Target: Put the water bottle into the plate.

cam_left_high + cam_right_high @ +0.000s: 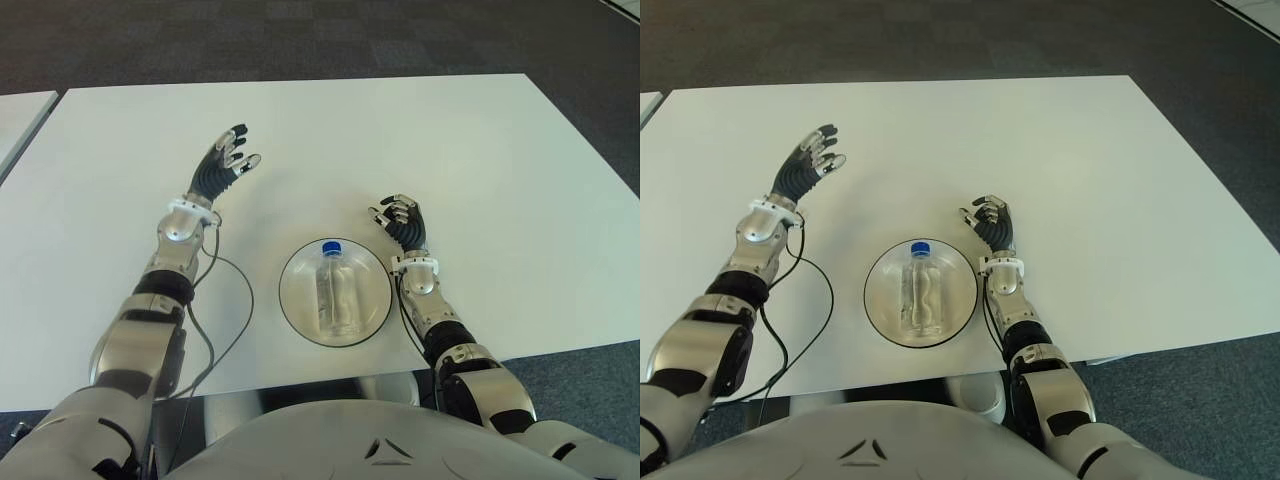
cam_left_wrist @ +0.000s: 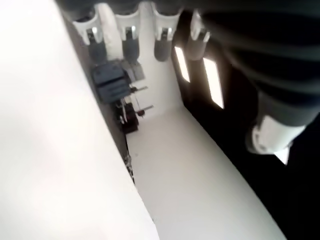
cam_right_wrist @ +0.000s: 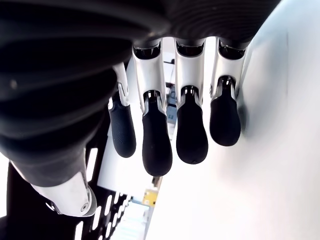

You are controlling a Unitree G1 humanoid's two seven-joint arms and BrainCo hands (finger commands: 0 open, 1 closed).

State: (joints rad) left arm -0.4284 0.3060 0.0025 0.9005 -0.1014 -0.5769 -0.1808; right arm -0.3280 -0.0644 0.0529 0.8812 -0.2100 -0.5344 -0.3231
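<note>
A clear water bottle [image 1: 336,292] with a blue cap lies on its side inside the round glass plate [image 1: 297,306] near the table's front edge. My right hand [image 1: 400,222] shows just right of the plate, apart from it, with its fingers [image 3: 156,145] loosely curled and nothing in them. My left hand [image 1: 226,161] is raised over the white table [image 1: 420,140] well to the plate's far left. Its fingers [image 2: 129,47] are stretched out and hold nothing.
A black cable [image 1: 222,330] runs from my left forearm down across the table to its front edge. A second white table's corner [image 1: 18,115] shows at the far left. Dark carpet [image 1: 300,40] lies beyond the table.
</note>
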